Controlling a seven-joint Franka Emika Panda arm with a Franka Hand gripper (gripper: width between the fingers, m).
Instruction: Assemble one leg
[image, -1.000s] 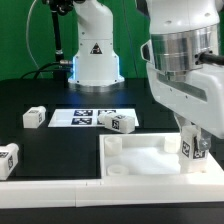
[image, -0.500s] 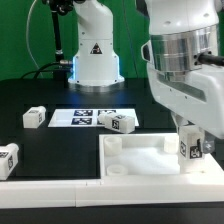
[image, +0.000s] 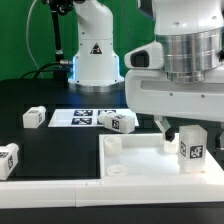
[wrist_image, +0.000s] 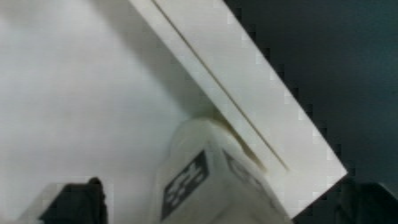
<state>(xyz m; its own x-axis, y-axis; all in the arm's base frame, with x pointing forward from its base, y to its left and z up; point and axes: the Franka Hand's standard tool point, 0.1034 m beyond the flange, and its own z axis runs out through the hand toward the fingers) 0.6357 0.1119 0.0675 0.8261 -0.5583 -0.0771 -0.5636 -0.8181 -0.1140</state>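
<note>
A white leg (image: 193, 150) with a black-and-white tag stands upright in the tabletop's corner at the exterior view's right. The wide white tabletop (image: 140, 165) lies flat at the table's front. My gripper (image: 188, 134) hangs right over this leg, one finger on each side. In the wrist view the leg (wrist_image: 205, 180) sits between the dark fingers (wrist_image: 79, 205), and a strip of tabletop (wrist_image: 89, 90) shows between finger and leg. The jaws look open and do not touch it.
Three more loose legs lie on the black table: one (image: 36, 117) at the back left, one (image: 122, 122) by the marker board (image: 88, 117), one (image: 8, 160) at the left edge. The arm's base (image: 95, 55) stands behind.
My wrist has turned about its upright axis above the leg, so the hand now faces the exterior view broadside. The leg stays standing in the corner.
</note>
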